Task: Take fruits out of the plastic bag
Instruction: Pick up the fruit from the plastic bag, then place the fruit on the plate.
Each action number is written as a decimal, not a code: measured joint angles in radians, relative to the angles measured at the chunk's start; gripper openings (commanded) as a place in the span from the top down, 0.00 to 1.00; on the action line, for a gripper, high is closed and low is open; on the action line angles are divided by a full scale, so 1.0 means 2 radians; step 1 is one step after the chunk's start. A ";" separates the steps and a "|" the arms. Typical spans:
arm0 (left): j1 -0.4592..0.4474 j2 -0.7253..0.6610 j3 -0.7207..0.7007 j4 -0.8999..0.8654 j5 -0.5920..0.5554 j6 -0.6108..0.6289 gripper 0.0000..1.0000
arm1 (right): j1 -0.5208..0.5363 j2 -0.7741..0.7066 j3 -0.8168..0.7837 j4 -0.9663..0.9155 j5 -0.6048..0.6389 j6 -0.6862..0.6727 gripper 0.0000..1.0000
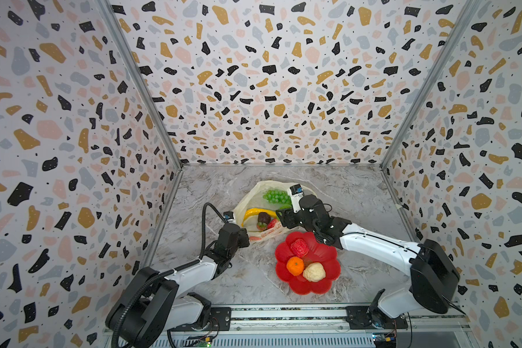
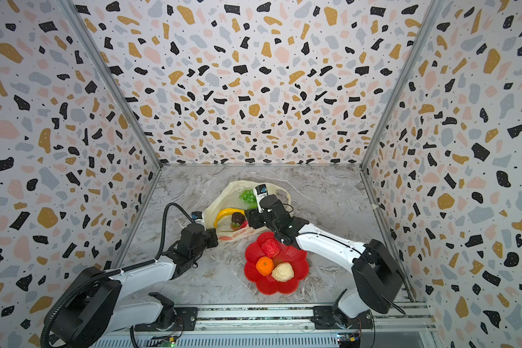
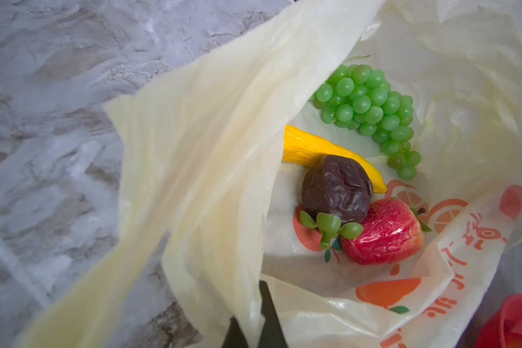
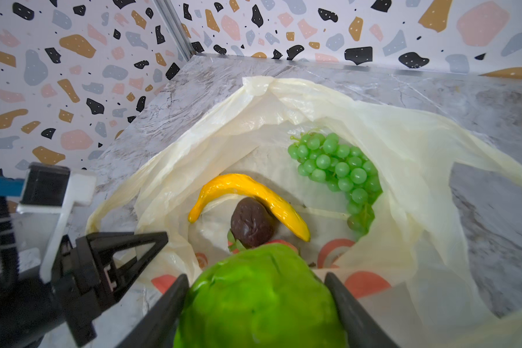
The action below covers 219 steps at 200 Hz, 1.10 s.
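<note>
The plastic bag lies open on the marble table, and my left gripper is shut on its near rim, holding the mouth up. Inside it lie a green grape bunch, a yellow banana, a dark brown fruit and a red apple-like fruit. My right gripper hangs over the bag's mouth, shut on a green fruit that fills the gap between its fingers. In both top views the right gripper is at the bag's right edge.
A red flower-shaped dish stands near the front, right of the bag. It holds a bumpy red fruit, an orange and a cream knobbly fruit. Patterned walls close in three sides.
</note>
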 measured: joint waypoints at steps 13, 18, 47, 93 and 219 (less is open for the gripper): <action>0.000 0.000 0.000 0.000 0.001 0.000 0.99 | -0.005 -0.035 -0.026 -0.017 0.001 0.002 0.34; 0.000 0.001 0.000 0.000 0.001 0.000 0.99 | -0.006 -0.046 -0.034 -0.024 0.002 0.002 0.34; 0.000 0.011 0.000 0.002 0.005 0.000 0.99 | -0.012 -0.105 -0.071 -0.064 0.010 0.007 0.34; 0.000 0.017 0.002 0.003 0.010 0.000 0.99 | -0.012 -0.145 -0.113 -0.107 0.030 0.011 0.34; 0.000 0.018 0.002 0.004 0.010 0.002 0.99 | -0.035 -0.109 -0.155 -0.120 0.058 0.019 0.34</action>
